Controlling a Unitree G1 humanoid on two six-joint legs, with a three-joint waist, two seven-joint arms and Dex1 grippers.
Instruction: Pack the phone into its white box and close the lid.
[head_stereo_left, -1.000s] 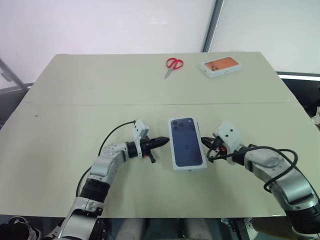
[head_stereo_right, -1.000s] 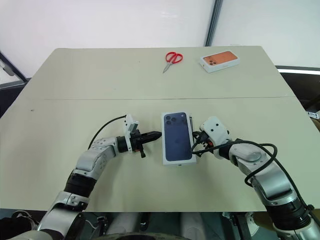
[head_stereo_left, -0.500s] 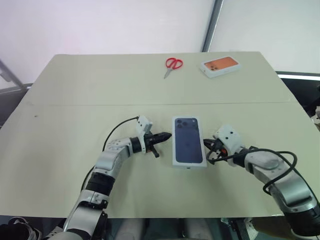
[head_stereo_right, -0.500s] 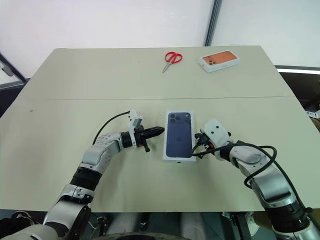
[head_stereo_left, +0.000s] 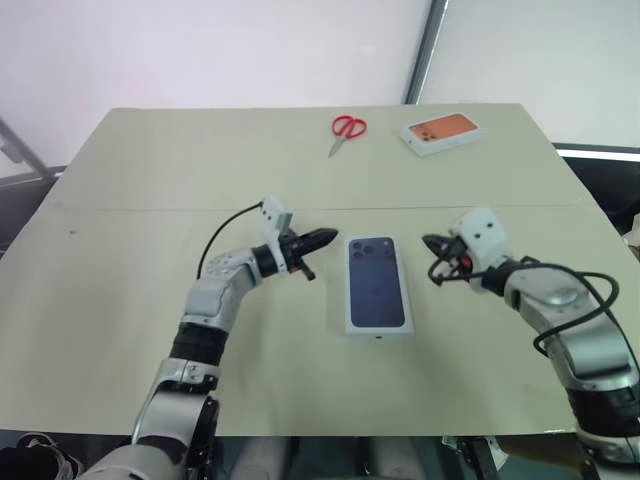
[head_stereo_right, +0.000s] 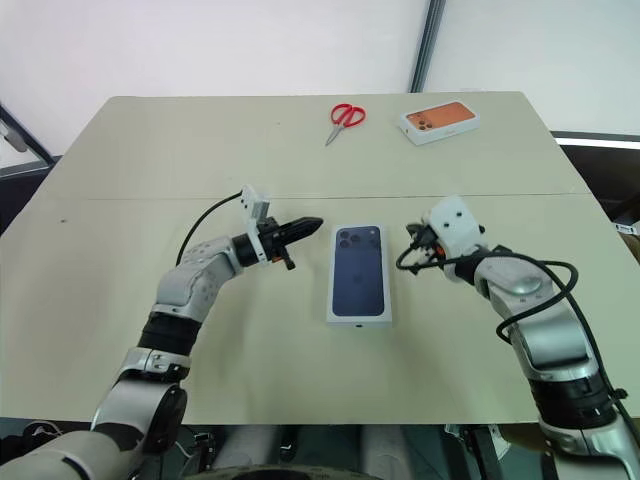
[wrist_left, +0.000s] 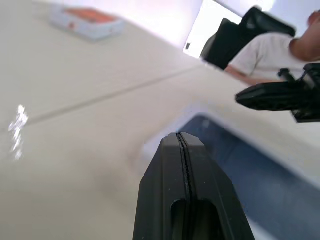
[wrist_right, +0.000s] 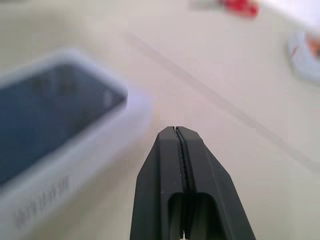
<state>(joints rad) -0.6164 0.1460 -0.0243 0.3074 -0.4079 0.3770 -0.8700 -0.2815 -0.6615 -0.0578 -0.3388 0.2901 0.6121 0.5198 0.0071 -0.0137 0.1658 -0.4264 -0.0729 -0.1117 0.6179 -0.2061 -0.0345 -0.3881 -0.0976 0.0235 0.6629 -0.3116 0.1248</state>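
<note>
The left gripper (head_stereo_left: 330, 238), two black fingers pressed together on nothing, hovers just beside the upper left corner of the lid (head_stereo_left: 379, 297), a white rectangular shell with a dark blue phone picture on its outer face, and is clear of it. The right gripper (head_stereo_left: 432, 242), fingers likewise clenched and empty, hangs near the lid's upper right corner, also apart from it. The lid lies flat, face up, on the pale beige table (head_stereo_left: 140, 180), squarely between the two grippers; its white side wall reaches the tabletop all round. Neither the phone nor the white tray can be seen, so presumably both sit under the lid, though that cannot be confirmed.

By this look the packing seems finished or nearly so. To end well, the arms should draw away upward and outward without brushing the lid; if it sits uneven, a light downward press on top would seat it.

Well apart at the far edge lie red-handled scissors (head_stereo_left: 347, 129) and a white box with an orange top (head_stereo_left: 441, 132).
</note>
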